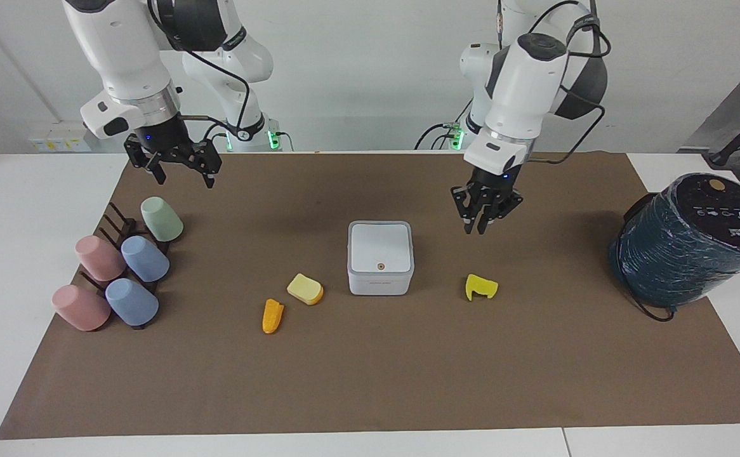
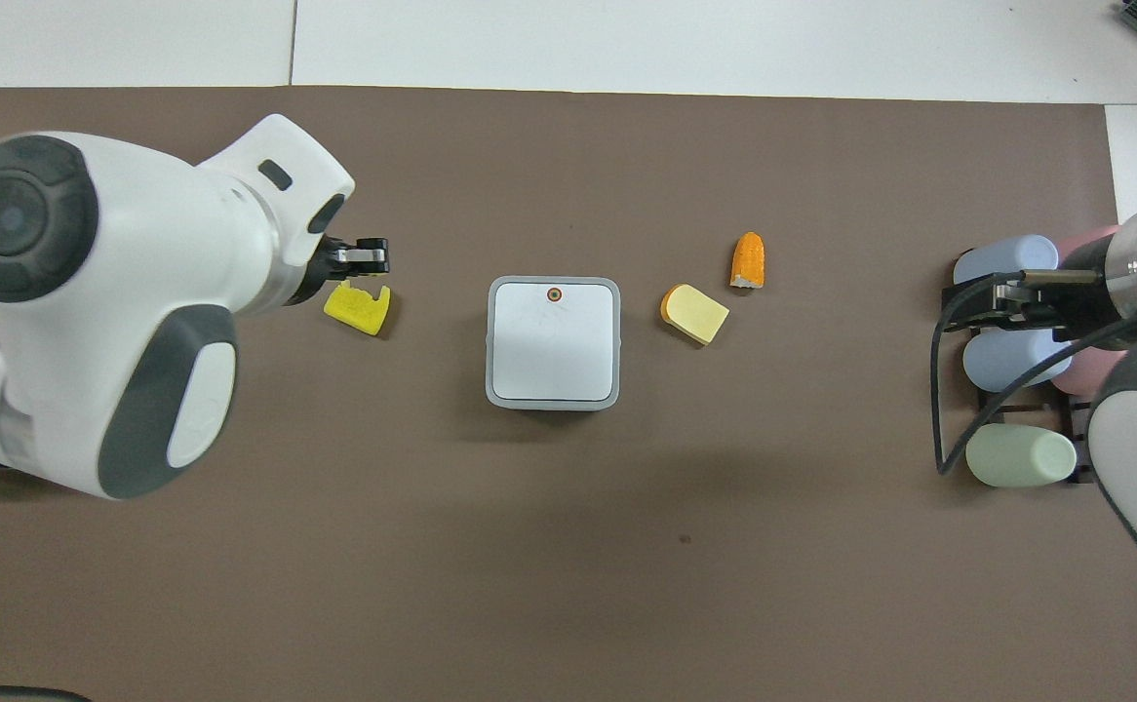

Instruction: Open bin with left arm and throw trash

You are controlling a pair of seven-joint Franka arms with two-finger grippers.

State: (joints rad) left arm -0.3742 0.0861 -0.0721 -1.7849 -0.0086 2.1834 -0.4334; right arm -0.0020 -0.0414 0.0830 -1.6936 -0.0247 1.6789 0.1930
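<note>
The white bin [image 1: 380,257] [image 2: 553,341] stands mid-mat with its lid down. The trash lies on the mat around it. An orange stub [image 1: 272,316] [image 2: 748,261] and a bread slice [image 1: 305,289] [image 2: 695,314] lie toward the right arm's end. A yellow notched chunk [image 1: 481,287] [image 2: 358,307] lies toward the left arm's end. My left gripper [image 1: 479,227] [image 2: 371,256] hangs in the air over the mat between bin and yellow chunk, fingertips closing, holding nothing. My right gripper [image 1: 183,182] [image 2: 978,304] waits open over the cup rack.
A dark rack with several pastel cups [image 1: 122,266] [image 2: 1017,453] sits at the right arm's end of the mat. A big teal wrapped cylinder [image 1: 687,241] stands at the left arm's end. The brown mat [image 1: 370,381] covers most of the table.
</note>
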